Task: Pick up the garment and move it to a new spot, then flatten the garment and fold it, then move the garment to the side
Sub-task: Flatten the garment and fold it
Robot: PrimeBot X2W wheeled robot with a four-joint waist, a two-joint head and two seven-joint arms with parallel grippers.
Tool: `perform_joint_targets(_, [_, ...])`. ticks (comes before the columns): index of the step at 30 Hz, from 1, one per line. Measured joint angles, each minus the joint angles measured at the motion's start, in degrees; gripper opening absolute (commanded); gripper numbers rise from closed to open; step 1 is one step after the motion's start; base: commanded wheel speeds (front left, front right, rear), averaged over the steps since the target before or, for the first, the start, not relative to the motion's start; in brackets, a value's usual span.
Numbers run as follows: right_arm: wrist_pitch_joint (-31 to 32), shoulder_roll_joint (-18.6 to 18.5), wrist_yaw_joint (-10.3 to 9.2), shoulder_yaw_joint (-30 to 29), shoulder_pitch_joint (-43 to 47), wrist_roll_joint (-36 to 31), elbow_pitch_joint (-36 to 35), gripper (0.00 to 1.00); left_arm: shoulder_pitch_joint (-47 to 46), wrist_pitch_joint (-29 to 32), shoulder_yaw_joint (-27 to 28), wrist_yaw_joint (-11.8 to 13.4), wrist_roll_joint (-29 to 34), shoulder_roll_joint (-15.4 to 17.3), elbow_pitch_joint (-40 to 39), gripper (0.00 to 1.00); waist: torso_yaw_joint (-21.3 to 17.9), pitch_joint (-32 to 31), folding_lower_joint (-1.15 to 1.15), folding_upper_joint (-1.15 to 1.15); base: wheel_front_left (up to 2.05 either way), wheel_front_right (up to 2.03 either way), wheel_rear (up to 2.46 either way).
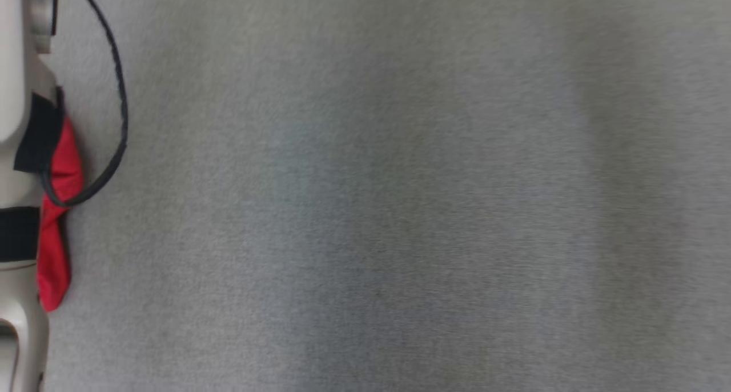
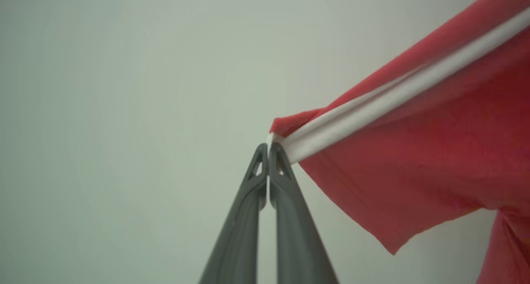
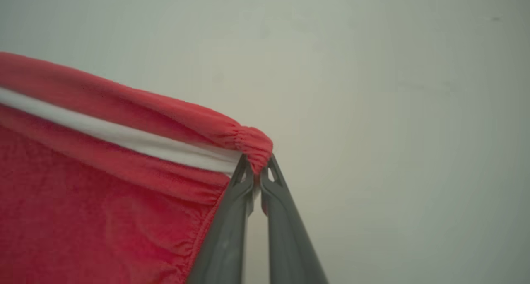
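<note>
Left wrist view: the left tool (image 2: 269, 145) is clenched, its two dark grey fingers (image 2: 244, 217) pressed together at the tips and pinching the end of a white band (image 2: 393, 97) that runs along the edge of the red garment (image 2: 414, 172). From the tips the band runs straight and taut toward the upper right corner. Red cloth lies on both sides of it, and a loose pointed flap hangs below. Behind it is a pale, blurred background with no detail to make out.

Right wrist view: the right tool (image 3: 257, 162) is clenched too, gripping a gathered, puckered red hem (image 3: 252, 145) at a corner of the same garment. The white band starts just beside the tips and runs off to the left edge. The broad red body of the garment fills the lower left.

Head view: a grey surface (image 1: 400, 209) with a fine fabric-like texture takes up most of the frame, and the picture is blurred. At the far left edge stands a pale forearm (image 1: 17, 95) with black straps (image 1: 37, 135); which arm it is I cannot tell. A thin black cable (image 1: 120, 95) loops out from it over the surface. A narrow strip of the red garment shows just beside the forearm, partly hidden behind it.
</note>
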Motion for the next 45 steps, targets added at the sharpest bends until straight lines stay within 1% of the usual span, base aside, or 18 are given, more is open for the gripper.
perform_joint_targets(2, [0.00, -0.12, 0.00, -0.51, 1.99, -1.85, -1.05, 0.00, 0.40, 0.00, -0.47, 0.31, -0.64, -0.24, -1.58, 0.00, 0.96, 1.35, -0.01, 0.00, 0.00, 0.00, 0.00])
perform_joint_targets(5, [0.01, -0.37, 0.00, -0.46, 7.77, -1.86, -2.44, 0.00, 4.78, 0.01, -0.31, 1.30, -2.79, -1.46, -3.01, 0.00, 2.14, 3.09, -0.02, 0.00, 0.00, 0.00, 0.00])
perform_joint_targets(7, [0.01, -0.75, -0.02, -1.60, 12.30, -0.16, -4.55, 0.00, 9.77, 0.02, -0.55, 2.05, -4.28, -3.10, -3.43, 0.00, 2.97, 3.78, 0.00, 0.01, 0.00, 0.00, 0.00])
perform_joint_targets(9, [0.02, -1.21, -0.04, -0.60, 18.18, 1.26, -7.06, 0.00, 15.82, 0.02, -0.01, 3.04, -6.39, -4.65, -4.31, 0.00, 3.63, 3.98, -0.01, 0.00, 0.00, 0.00, 0.00])
perform_joint_targets(11, [0.01, -1.66, -0.05, 1.08, 25.20, 3.44, -8.66, 0.00, 21.54, 0.02, 0.67, 3.42, -8.48, -5.92, -4.91, 0.00, 3.86, 3.60, -0.03, 0.00, 0.00, 0.00, 0.00])
perform_joint_targets(13, [0.02, -2.57, -0.04, 2.31, 31.88, 5.73, -9.89, 0.00, 27.40, 0.02, 1.04, 3.35, -9.68, -7.02, -5.12, 0.00, 3.93, 2.97, -0.03, 0.00, 0.00, 0.00, 0.00])
perform_joint_targets(15, [0.02, -3.11, -0.05, 2.91, 37.57, 9.01, -11.26, 0.00, 33.10, 0.02, 0.59, 2.35, -10.01, -7.83, -4.65, 0.00, 3.88, 2.05, -0.03, 0.00, 0.00, 0.00, 0.00])
perform_joint_targets(18, [0.02, -3.25, -0.05, 4.63, 45.19, 13.06, -13.85, 0.00, 40.72, 0.02, 2.48, 2.34, -12.14, -8.77, -4.53, 0.00, 3.53, 0.18, -0.04, -0.01, 0.00, 0.00, 0.00])
perform_joint_targets(19, [0.02, -3.39, -0.05, 5.37, 47.56, 13.62, -14.60, 0.00, 43.03, 0.02, 2.53, 1.80, -12.14, -8.76, -4.17, 0.00, 3.34, -0.56, -0.04, -0.02, 0.00, 0.00, 0.00])
perform_joint_targets(22, [0.02, -3.80, -0.05, 7.34, 53.91, 16.34, -15.83, 0.00, 49.95, 0.02, 4.13, 1.44, -12.89, -9.82, -4.05, 0.00, 2.60, -3.18, -0.04, -0.01, 0.00, 0.00, 0.00])
perform_joint_targets(23, [0.03, -3.90, -0.05, 7.54, 55.65, 16.49, -15.96, 0.00, 51.85, 0.02, 4.92, 1.35, -13.22, -10.12, -4.09, 0.00, 2.35, -4.14, -0.04, -0.01, 0.00, 0.00, 0.00])
perform_joint_targets(24, [0.02, -3.75, -0.05, 7.13, 57.28, 17.31, -15.93, 0.00, 53.65, 0.02, 5.06, 0.58, -13.21, -10.17, -3.82, 0.00, 2.12, -5.14, -0.04, -0.02, 0.00, 0.00, 0.00])
perform_joint_targets(26, [0.02, -3.63, -0.04, 7.17, 60.40, 18.00, -15.99, 0.00, 57.18, 0.02, 6.34, 0.37, -13.47, -10.98, -3.70, 0.00, 1.69, -7.16, -0.05, -0.02, 0.00, 0.00, 0.00])
perform_joint_targets(27, [0.03, -2.89, -0.02, 7.16, 63.74, 18.44, -15.71, 0.00, 60.11, 0.02, 7.28, -0.12, -13.63, -11.38, -3.56, 0.00, 1.32, -9.18, -0.05, -0.02, 0.00, 0.00, 0.00])
perform_joint_targets(32, [0.03, -0.42, -0.01, 7.38, 70.07, 18.82, -15.03, 0.00, 67.17, 0.02, 9.29, -0.62, -13.47, -12.24, -2.63, 0.00, 0.49, -14.28, -0.05, -0.03, 0.00, 0.00, 0.00])
perform_joint_targets(36, [0.02, 1.48, -0.02, 9.45, 74.67, 18.80, -14.60, 0.00, 71.76, 0.02, 10.42, -1.11, -12.87, -12.51, -2.46, 0.00, -0.11, -18.01, -0.06, -0.03, 0.00, 0.00, 0.00])
perform_joint_targets(45, [0.01, 2.04, -0.07, 17.29, 79.51, 17.91, -11.92, 0.00, 78.85, 0.02, 12.49, -2.60, -12.05, -13.04, -0.87, 0.00, -1.66, -23.68, -0.05, -0.03, 0.00, 0.00, 0.00])
